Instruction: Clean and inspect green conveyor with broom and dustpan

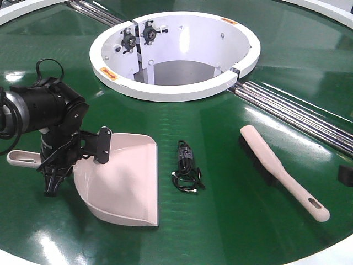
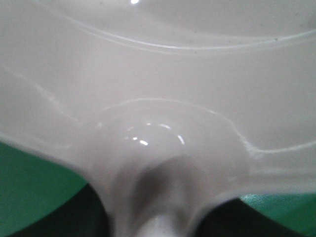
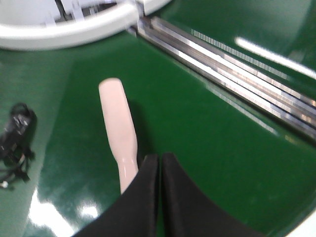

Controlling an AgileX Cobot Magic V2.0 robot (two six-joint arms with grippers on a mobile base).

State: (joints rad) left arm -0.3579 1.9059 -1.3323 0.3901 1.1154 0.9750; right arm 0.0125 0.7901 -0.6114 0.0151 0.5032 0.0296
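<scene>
The pale pink dustpan [image 1: 124,179] lies on the green conveyor [image 1: 231,232] at the left, mouth facing right, handle end [image 1: 21,159] pointing left. My left gripper [image 1: 55,176] straddles the handle close to the pan. In the left wrist view the dustpan [image 2: 158,74] fills the frame, and the dark fingers [image 2: 59,217] press on both sides of its neck. The pink broom [image 1: 281,171] lies on the belt at the right, bristles down. In the right wrist view my right gripper [image 3: 160,158] is shut and empty, hovering just right of the broom [image 3: 118,128].
A black cable bundle [image 1: 187,168] lies between dustpan and broom; it also shows in the right wrist view [image 3: 15,136]. The white ring housing [image 1: 176,88] stands behind. Chrome roller rods [image 1: 298,113] run diagonally at the right. A dark part shows at the right edge [image 1: 345,175].
</scene>
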